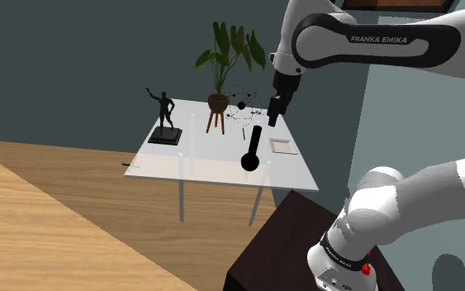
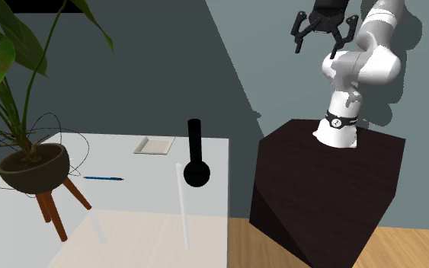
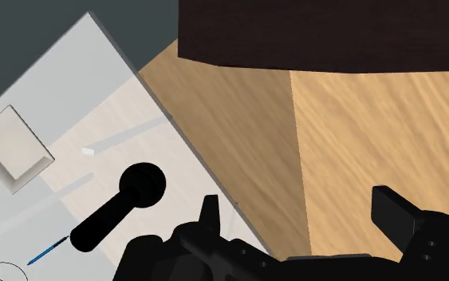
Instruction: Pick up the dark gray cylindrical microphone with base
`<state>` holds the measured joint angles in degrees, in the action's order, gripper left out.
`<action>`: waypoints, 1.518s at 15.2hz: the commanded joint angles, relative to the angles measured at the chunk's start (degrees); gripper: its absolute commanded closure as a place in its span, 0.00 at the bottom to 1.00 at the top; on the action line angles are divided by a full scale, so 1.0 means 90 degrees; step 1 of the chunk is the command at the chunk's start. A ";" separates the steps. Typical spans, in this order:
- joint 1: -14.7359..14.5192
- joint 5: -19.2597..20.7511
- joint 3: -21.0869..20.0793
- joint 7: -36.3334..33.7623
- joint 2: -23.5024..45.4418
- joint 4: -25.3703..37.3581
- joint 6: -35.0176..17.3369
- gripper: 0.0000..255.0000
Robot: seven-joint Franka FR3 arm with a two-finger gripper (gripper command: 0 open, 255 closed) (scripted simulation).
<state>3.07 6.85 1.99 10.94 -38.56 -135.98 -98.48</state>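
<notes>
The microphone (image 1: 252, 149) is a black cylinder on a round black base, standing near the edge of the pale glass table (image 1: 206, 165) closest to the stand. It shows again in the second exterior view (image 2: 195, 156) and in the wrist view (image 3: 119, 207). My gripper (image 1: 273, 116) hangs open well above the table, up and a little toward the stand from the microphone. Its black fingers (image 2: 323, 46) are spread and hold nothing. In the wrist view the gripper (image 3: 302, 215) is over the wooden floor beside the table edge.
A small white square tray (image 1: 282, 145) lies just behind the microphone. A dark figurine (image 1: 164, 116), a potted plant on a wooden tripod (image 1: 220, 70) and a thin wire ornament (image 1: 240, 103) stand further back. A blue pen (image 2: 103, 178) lies on the table. The dark stand (image 2: 327, 183) sits close to the table.
</notes>
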 commanded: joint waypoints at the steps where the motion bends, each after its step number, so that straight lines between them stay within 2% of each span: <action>1: 0.0095 0.0115 0.0239 0.0222 0.0337 0.0055 -0.0328 0.00; 7: 0.0283 0.0257 0.0811 0.0734 0.1385 0.0225 -0.1290 0.00; 12: 0.0392 0.0191 0.1258 0.1207 0.2404 0.0593 -0.1998 0.00; 17: 0.0494 -0.0096 0.1644 0.1759 0.3522 0.1161 -0.2574 0.00; 23: 0.0727 -0.0720 0.1923 0.2510 0.4961 0.2112 -0.3024 0.00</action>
<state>9.14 1.37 18.93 32.30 3.99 -118.05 -124.74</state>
